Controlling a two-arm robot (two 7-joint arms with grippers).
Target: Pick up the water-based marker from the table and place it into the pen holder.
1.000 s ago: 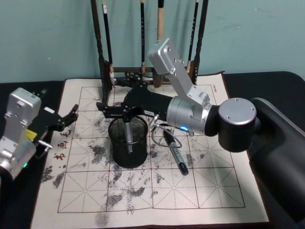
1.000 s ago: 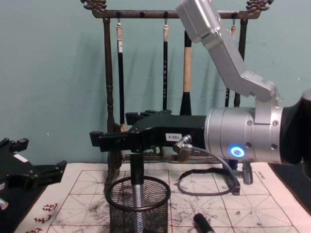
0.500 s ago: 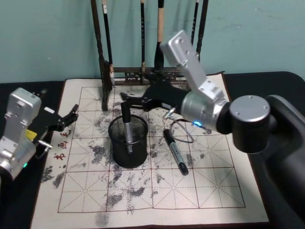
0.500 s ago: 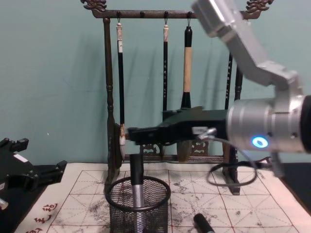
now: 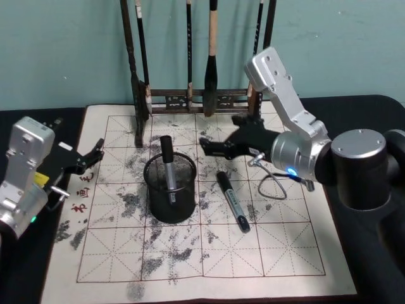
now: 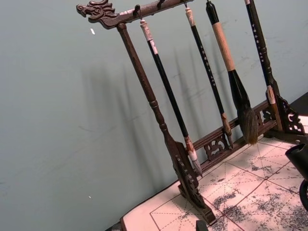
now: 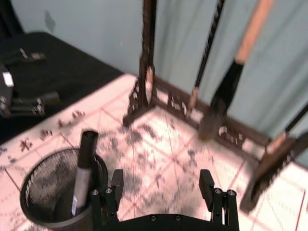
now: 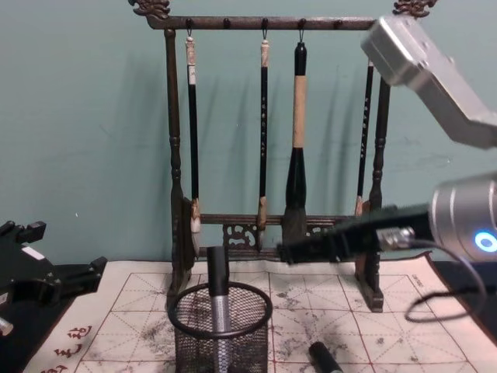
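Hovering our right gripper (image 5: 210, 145), jaws apart, over the smudged mat (image 5: 285, 247).
Teal wall (image 5: 63, 50) behind; marker (image 5: 168, 161) in pen holder (image 5: 183, 202); left gripper (image 5: 93, 155) parked, spread.

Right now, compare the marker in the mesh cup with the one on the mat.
The standing marker leans cap-up inside the pen holder; the lying marker rests flat on the mat beside it. The standing marker's barrel is grey; the lying marker's is dark, labelled. Both have black caps.

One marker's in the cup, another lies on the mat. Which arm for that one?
Right. The right claw, open, hangs just beyond the loose marker, right of the cup. The left claw sits at the left edge of the mat, the cup between.
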